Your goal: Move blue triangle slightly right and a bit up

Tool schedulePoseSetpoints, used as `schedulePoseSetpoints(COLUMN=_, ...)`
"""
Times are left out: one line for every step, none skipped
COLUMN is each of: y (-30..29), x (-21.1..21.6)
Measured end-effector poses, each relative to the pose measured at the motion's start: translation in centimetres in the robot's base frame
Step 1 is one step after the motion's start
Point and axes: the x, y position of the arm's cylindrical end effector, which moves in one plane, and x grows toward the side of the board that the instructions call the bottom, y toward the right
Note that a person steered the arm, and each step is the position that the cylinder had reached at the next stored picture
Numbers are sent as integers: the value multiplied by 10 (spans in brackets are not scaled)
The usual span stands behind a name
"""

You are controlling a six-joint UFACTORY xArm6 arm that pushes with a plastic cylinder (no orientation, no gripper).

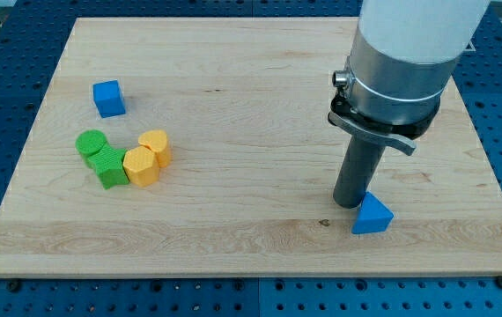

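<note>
The blue triangle (372, 215) lies on the wooden board (251, 79) near the view's bottom right. My tip (348, 202) rests on the board just to the triangle's upper left, touching or almost touching it. The arm's pale body rises from there to the view's top right and hides the board behind it.
A blue cube (108, 98) sits at the left. Below it two green blocks (99, 158) and two yellow blocks (146, 158) cluster together. A fiducial marker corner of the board at the top right is hidden by the arm.
</note>
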Motion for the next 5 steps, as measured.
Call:
schedulePoseSetpoints(y=-12, x=17)
schedulePoseSetpoints(y=-22, x=46)
schedulePoseSetpoints(y=-3, x=46)
schedulePoseSetpoints(y=18, x=38)
schedulePoseSetpoints(y=24, x=30)
